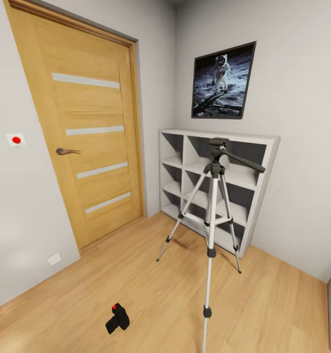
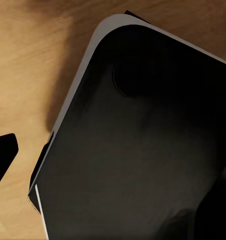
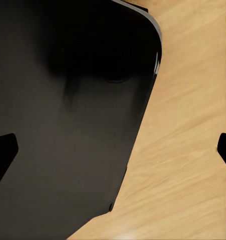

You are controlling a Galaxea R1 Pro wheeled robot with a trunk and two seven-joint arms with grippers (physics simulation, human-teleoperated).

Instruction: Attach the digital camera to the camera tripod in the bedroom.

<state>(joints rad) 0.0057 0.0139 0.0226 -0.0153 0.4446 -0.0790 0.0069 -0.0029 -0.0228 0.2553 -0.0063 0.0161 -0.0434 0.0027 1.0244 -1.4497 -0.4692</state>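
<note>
Bedroom corner, head view. Light wood plank floor [image 1: 151,289]; pale grey-white walls [image 1: 302,162].

Small boxy black digital camera [image 1: 117,318] with a red button on top: lies on the floor near the lower edge of the head view, left of the tripod and well apart from it, tilted.

Tall camera tripod [image 1: 212,215] with three silver telescopic legs, black joints and black head: stands upright on the floor in front of the shelf, its long black pan handle [image 1: 244,161] pointing right; nothing on the head.

White cube shelf [image 1: 263,162]: against the far wall, behind the tripod.

Framed astronaut picture [image 1: 223,81]: hangs on the wall above the shelf.

Wooden door with four pale stripes [image 1: 92,132] and a dark lever handle [image 1: 66,151]: left wall, closed. White wall switch with a red dot [image 1: 15,140]: left of the door. White socket [image 1: 54,259]: low on the same wall.

Left gripper [image 2: 113,150]: one dark fingertip [image 2: 3,152] at the frame edge above the floor and a large dark rounded body [image 2: 143,150]; how wide the jaws stand cannot be told.

Right gripper [image 3: 115,147]: dark fingertips [image 3: 3,150] at opposite frame edges, spread wide, holding nothing; a similar dark rounded body [image 3: 67,110] and floor beneath.
</note>
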